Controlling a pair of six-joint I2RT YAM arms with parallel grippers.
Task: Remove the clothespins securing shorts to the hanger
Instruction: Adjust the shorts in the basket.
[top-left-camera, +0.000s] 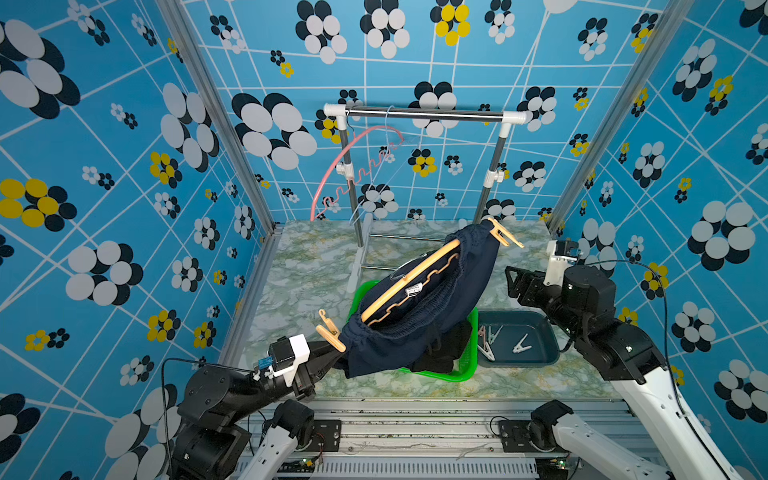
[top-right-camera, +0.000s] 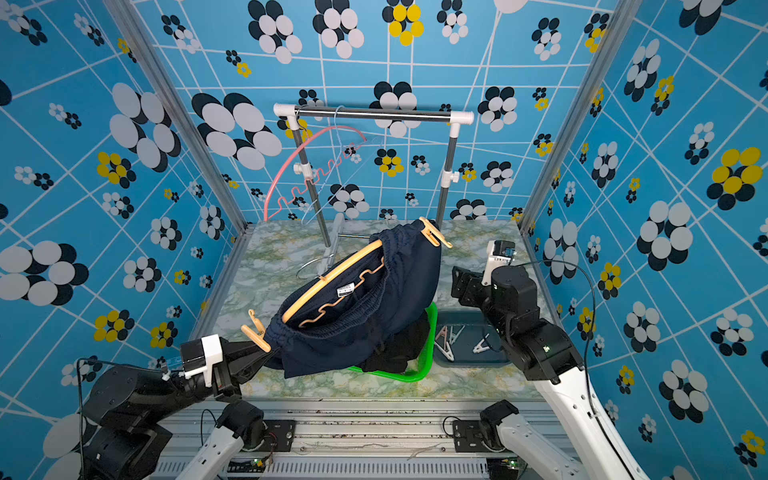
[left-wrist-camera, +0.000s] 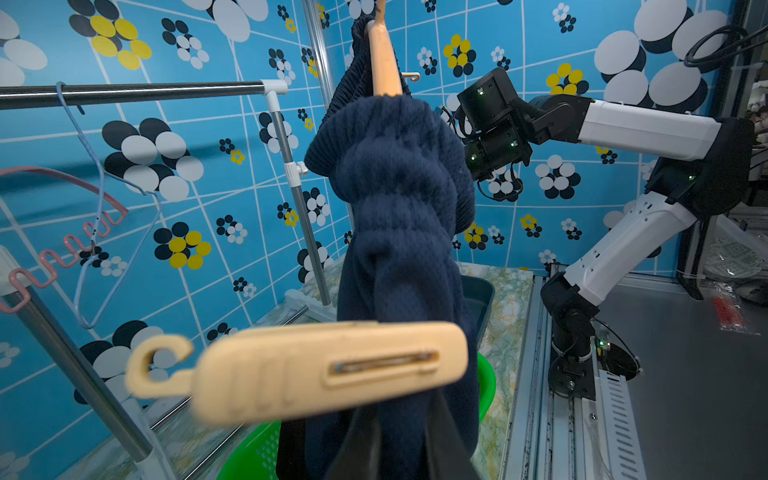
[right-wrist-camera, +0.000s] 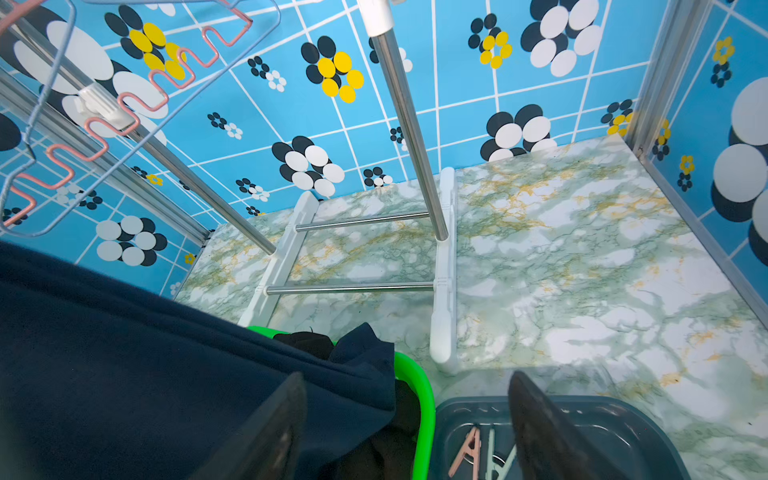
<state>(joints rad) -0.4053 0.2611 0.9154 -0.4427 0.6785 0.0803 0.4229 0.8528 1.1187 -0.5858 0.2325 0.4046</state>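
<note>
Closest in, the left gripper (top-left-camera: 336, 356) is clamped shut on the bunched waistband corner of the navy shorts (top-left-camera: 436, 307), holding that end up off the table. Just beside its fingers, the near tan clothespin (top-left-camera: 330, 334) is clipped onto the same corner; the left wrist view shows it lying crosswise, large and blurred (left-wrist-camera: 316, 370), right in front of the fabric.

The shorts are stretched over a tan hanger (top-left-camera: 409, 278) that slants up and away from the left gripper. Their legs drape down into a green basket (top-left-camera: 440, 376), where a black pair of shorts (top-left-camera: 440, 353) lies crumpled.

Beside the basket sits a dark teal tray (top-left-camera: 540, 357) with loose clothespins (top-left-camera: 521, 344) lying in it.

The right gripper (top-left-camera: 512, 279) hangs above the tray, near the navy fabric but apart from it. Its fingers (right-wrist-camera: 544, 436) stand wide apart with nothing between them.

Further back, the far tan clothespin (top-left-camera: 505, 235) grips the raised end of the waistband.

Behind everything stands a metal clothes rack (top-left-camera: 424, 114) on the marble-patterned table (top-left-camera: 316, 266). A pink hanger (top-left-camera: 353, 166) and a pale blue wire hanger (top-left-camera: 386, 124) hang from its bar.
</note>
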